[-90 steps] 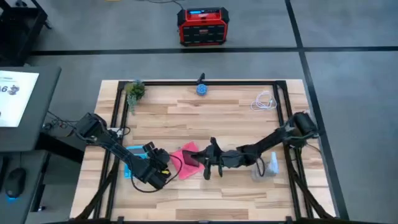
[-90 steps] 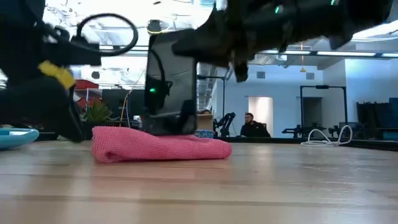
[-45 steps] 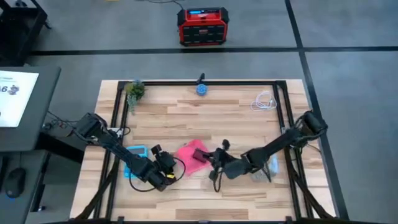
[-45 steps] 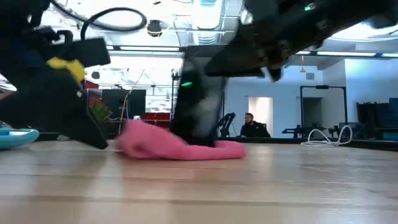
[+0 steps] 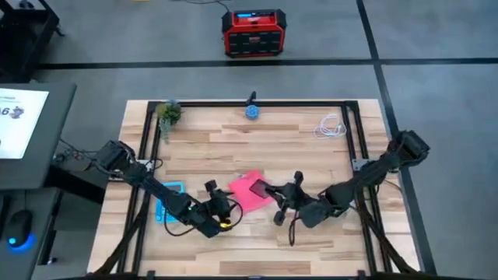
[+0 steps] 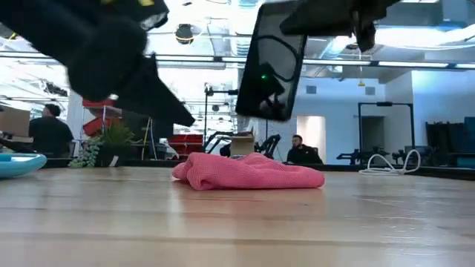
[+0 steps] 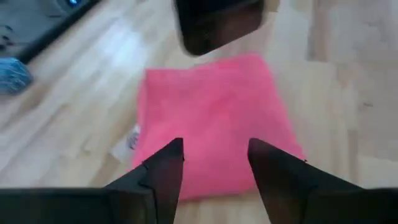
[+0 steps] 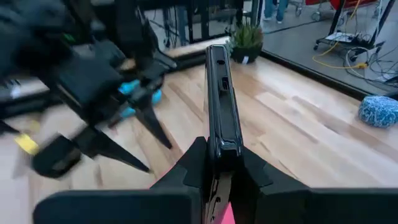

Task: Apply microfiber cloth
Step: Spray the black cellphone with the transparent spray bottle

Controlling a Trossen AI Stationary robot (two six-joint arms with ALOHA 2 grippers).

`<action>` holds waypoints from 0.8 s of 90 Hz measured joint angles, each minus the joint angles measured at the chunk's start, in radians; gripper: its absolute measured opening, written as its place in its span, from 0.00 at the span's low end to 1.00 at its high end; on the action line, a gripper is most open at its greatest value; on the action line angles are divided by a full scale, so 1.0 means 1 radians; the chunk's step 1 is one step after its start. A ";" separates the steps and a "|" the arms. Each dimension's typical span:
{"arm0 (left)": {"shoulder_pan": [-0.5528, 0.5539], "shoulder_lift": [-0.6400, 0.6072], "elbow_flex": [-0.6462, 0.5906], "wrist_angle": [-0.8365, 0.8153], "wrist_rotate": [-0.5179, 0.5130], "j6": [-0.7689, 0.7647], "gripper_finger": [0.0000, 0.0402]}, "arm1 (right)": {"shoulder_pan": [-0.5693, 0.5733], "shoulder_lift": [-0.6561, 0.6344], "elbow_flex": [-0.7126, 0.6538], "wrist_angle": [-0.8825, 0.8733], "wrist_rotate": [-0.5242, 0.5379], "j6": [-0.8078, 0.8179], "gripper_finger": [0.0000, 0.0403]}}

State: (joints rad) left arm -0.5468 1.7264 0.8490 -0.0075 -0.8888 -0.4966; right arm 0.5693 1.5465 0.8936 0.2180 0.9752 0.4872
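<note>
High view: our right hand (image 5: 274, 192) grips the flat black phone (image 5: 260, 187) above the soft pink cloth (image 5: 250, 194); left hand (image 5: 226, 207) gapes, grasping next.

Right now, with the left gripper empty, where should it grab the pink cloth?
Probably the near edge of the microfiber cloth, coming down from above. It lies flat on the table with nothing on it, so only a downward pinch can bunch it. The open left gripper hovers over that edge; the right gripper holds the phone aloft.
</note>
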 joint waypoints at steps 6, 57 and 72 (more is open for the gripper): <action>0.013 0.000 0.000 0.008 -0.001 0.048 0.41 | 0.002 -0.025 0.000 -0.002 -0.017 0.003 0.06; 0.024 0.004 -0.001 0.584 0.129 0.529 0.43 | 0.007 -0.121 0.001 0.002 -0.226 -0.050 0.06; 0.045 0.004 -0.002 0.668 0.277 0.503 0.40 | 0.008 -0.120 0.001 0.000 -0.236 -0.051 0.06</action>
State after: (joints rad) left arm -0.5015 1.7306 0.8474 0.6601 -0.6117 0.0065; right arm 0.5768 1.4263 0.8948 0.2185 0.7391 0.4362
